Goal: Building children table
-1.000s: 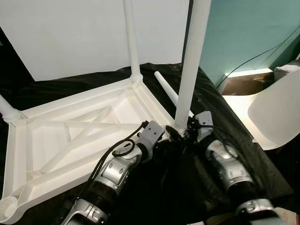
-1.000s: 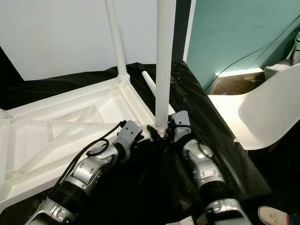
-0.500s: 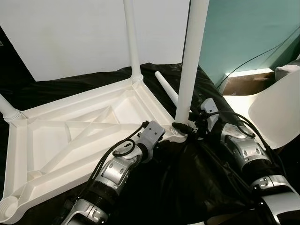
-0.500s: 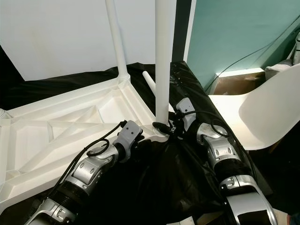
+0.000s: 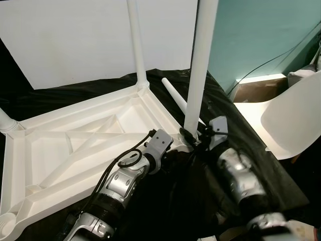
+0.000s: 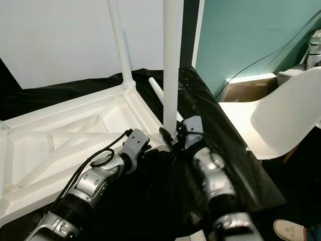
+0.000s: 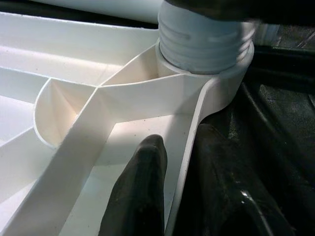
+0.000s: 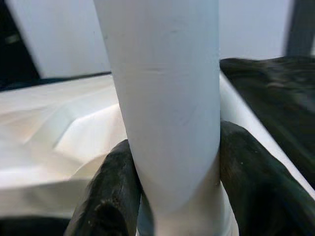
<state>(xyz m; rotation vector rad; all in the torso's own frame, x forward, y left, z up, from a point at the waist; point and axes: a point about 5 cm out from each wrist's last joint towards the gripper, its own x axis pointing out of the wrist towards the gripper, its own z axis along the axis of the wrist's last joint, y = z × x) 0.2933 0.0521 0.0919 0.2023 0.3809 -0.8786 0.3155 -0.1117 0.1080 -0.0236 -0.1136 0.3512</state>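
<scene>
Upside-down white tabletop (image 5: 75, 145) lies on black sheeting (image 5: 281, 170), ribbed underside up, so the corner sockets face up to take the legs. Right gripper (image 5: 193, 139) is clamped around the base of the near leg (image 5: 198, 70), one black finger (image 8: 106, 196) on each side of the tube, right where the leg meets the tabletop's near right corner socket (image 7: 206, 73); held that low probably to turn or seat the threaded end, threads visible just above the socket rim. Left gripper (image 7: 184, 196) pinches the tabletop's rim wall just beside that same socket, one finger inside the rim and one outside, likely bracing the tabletop so it doesn't spin or slide while the leg is worked. Leg count: three standing in the tabletop, namely the near one being held, one at the far right corner (image 5: 136, 45), one stub visible at the far left corner (image 5: 6, 120); one loose leg (image 5: 176, 98) lying on the sheeting just beyond the tabletop's right edge. The near left corner socket (image 5: 7, 226) looks empty, so judging by that, one leg left to fit. One white chair (image 5: 291, 118) further right of the tabletop, well apart.
</scene>
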